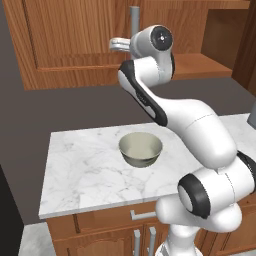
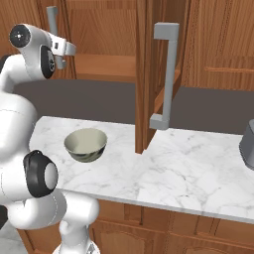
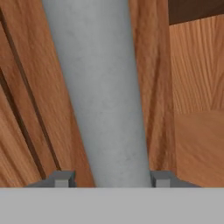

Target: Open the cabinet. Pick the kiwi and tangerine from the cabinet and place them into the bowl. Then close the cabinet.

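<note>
The cabinet point(image 1: 75, 40) is reddish-brown wood; its left door is closed and its right door point(image 2: 145, 74) swings out over the counter. My gripper point(image 3: 111, 178) straddles the left door's grey bar handle point(image 3: 100, 87). The right fingertip point(image 3: 161, 178) touches the bar and a narrow strip of wood shows beside the left one, so the jaws are still a little apart. The hand sits at that handle point(image 2: 52, 20) in the right base view too, gripper point(image 2: 59, 53). The grey-beige bowl point(image 1: 141, 148) stands empty on the marble counter point(image 1: 80, 170). The kiwi and tangerine are hidden.
The open door's long grey handle point(image 2: 168, 74) juts out above the counter to the right of the bowl point(image 2: 86, 145). A dark grey object point(image 2: 248, 144) sits at the counter's right end. Lower cabinets with short handles point(image 1: 142, 215) run beneath the counter.
</note>
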Available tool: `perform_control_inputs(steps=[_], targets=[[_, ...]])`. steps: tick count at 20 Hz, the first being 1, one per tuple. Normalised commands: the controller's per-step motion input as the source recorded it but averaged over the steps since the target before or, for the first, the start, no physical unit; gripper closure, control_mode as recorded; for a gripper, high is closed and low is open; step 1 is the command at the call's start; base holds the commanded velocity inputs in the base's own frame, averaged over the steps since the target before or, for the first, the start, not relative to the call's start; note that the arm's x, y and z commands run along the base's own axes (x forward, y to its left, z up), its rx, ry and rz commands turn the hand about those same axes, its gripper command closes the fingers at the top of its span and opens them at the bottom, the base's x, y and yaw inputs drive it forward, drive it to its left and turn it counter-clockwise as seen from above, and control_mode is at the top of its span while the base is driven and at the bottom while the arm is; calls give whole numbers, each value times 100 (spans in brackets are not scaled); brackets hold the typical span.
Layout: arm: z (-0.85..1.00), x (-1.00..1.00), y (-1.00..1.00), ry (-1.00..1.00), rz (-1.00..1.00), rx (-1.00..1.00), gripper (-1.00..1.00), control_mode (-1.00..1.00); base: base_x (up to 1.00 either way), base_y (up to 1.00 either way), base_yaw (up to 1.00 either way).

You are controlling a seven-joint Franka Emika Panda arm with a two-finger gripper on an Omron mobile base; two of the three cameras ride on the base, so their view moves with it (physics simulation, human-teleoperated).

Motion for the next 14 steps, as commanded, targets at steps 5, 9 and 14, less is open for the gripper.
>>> perform_control_inputs(steps=[5, 9, 14], targets=[[0, 0, 0, 0, 0, 0, 100, -100, 0, 0, 0], [0, 0, 0, 0, 0, 0, 100, -100, 0, 0, 0], [0, -6, 34, 0, 0, 0, 100, -100, 0, 0, 0]])
